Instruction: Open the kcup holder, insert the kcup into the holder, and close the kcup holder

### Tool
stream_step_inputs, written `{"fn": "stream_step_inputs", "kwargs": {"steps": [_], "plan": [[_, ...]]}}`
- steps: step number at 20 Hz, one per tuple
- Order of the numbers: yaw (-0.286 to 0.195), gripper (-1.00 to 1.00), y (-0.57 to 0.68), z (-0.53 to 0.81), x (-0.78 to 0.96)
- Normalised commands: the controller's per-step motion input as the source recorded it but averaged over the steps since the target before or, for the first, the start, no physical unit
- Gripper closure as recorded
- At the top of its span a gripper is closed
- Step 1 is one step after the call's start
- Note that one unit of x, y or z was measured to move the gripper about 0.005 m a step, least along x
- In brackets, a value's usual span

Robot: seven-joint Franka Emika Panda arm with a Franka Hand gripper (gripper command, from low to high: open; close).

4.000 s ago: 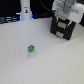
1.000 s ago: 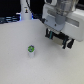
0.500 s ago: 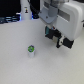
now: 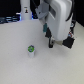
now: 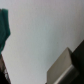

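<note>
The kcup (image 4: pixel 31 50), a tiny cup with a green top and pale body, stands alone on the white table in the exterior view. My gripper (image 4: pixel 59 46) hangs to the exterior view's right of it, well apart, open with nothing between its dark fingers (image 4: pixel 50 46). The black kcup holder (image 4: pixel 73 26) is mostly hidden behind my white arm (image 4: pixel 59 17); I cannot tell whether it is open or closed. The wrist view is blurred: grey table surface, and a dark boxy shape with a pale patch (image 5: pixel 70 65) at one corner, perhaps the holder.
A white bottle-like post (image 4: pixel 25 8) stands at the back on the exterior view's left. The white table (image 4: pixel 20 67) stretches out in front of the kcup. A teal blur (image 5: pixel 4 25) shows at the wrist view's edge.
The arm has come down and toward the exterior view's left, nearer the kcup. The kcup has not moved, and the gripper stays open.
</note>
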Motion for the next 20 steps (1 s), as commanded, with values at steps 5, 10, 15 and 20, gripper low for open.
{"fn": "stream_step_inputs", "kwargs": {"steps": [5, 10, 15, 20], "plan": [[-0.282, -1.0, -0.38, -0.17, -0.31], [-0.284, -1.0, -0.41, -0.25, -0.27], [-0.296, -1.0, -0.41, -0.31, -0.27], [-0.307, -1.0, -0.41, -0.35, -0.23]]}}
